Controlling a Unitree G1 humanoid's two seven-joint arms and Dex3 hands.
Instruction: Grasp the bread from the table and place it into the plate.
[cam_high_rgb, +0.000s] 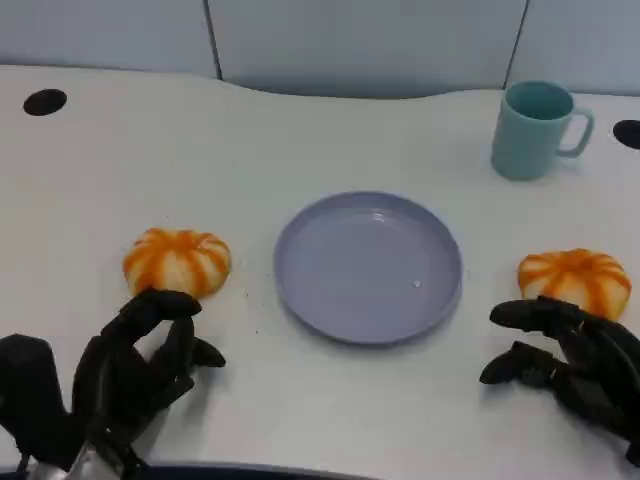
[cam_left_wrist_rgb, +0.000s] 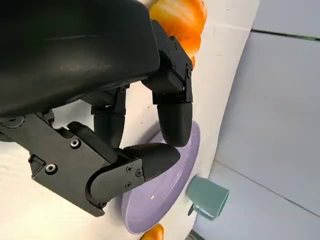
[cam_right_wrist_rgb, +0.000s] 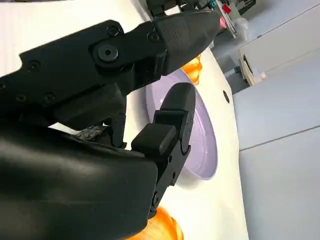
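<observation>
Fingers (cam_high_rgb: 165, 305) partly spread on the right hand, nearly closed on the left (nothing held yet), so it's pre-grasp; next, close around a bread (cam_high_rgb: 177, 261).

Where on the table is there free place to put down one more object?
Bare table spans the far side, from the dark hole to the mug. The plate is also empty. It is crowded around each bread, where the left hand and right hand hover.

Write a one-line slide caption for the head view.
A nearly closed left hand and a partly open right hand near two bread rolls flanking an empty plate.
</observation>
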